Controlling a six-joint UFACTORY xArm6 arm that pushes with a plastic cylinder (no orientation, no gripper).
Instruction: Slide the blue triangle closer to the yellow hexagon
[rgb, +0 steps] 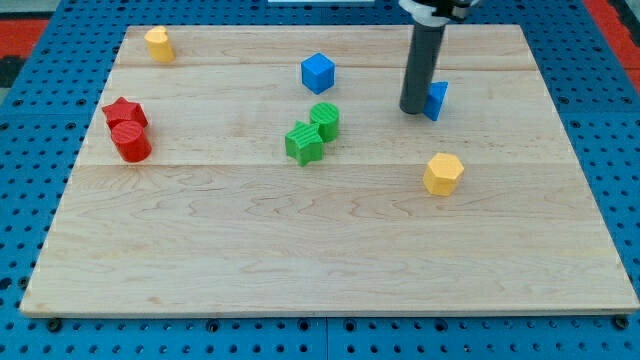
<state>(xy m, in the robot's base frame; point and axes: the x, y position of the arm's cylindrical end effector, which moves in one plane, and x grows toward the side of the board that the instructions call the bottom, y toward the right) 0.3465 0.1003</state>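
My tip (414, 109) touches the left side of the blue triangle block (437, 100), near the wooden tabletop's (300, 250) top-right corner; the yellow hexagon block (443, 173) sits nearby toward the bottom edge. My hand shows.

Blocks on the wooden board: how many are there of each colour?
Yellow: 2, the yellow hexagon block and a yellow block at the view's top left
Blue: 2, the blue cube and the blue triangle block
Green: 2, and
Red: 2, and
Total: 8
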